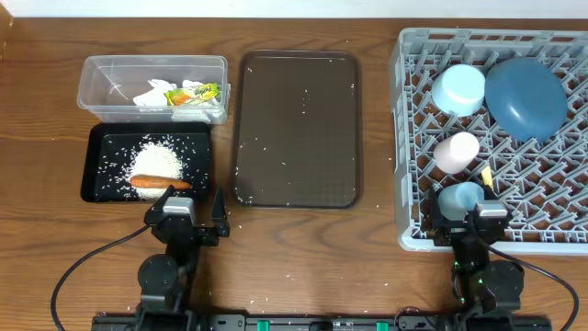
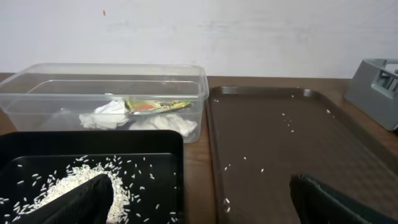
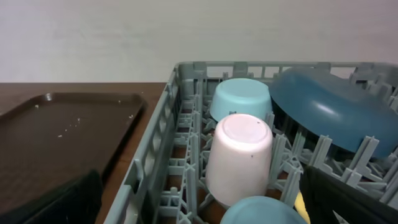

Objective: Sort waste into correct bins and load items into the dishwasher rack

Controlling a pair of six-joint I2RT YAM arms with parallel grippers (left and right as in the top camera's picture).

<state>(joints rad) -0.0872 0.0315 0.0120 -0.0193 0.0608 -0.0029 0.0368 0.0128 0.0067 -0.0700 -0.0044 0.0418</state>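
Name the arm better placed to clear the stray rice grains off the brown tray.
Left. The left fingers, open, sit at the brown tray's near left corner, with stray rice grains in their wrist view. The right fingers hang over the dishwasher rack, beyond the tray's right edge.

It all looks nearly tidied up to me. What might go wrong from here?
The left gripper sits open right by the near edge of the black tray; a careless move might nudge it and scatter the rice heap.
Stray grains dot the brown tray and the table; they look too tiny to pinch, so some may be left.
The right gripper hangs open low over the rack, close to the pink cup, and might bump it.
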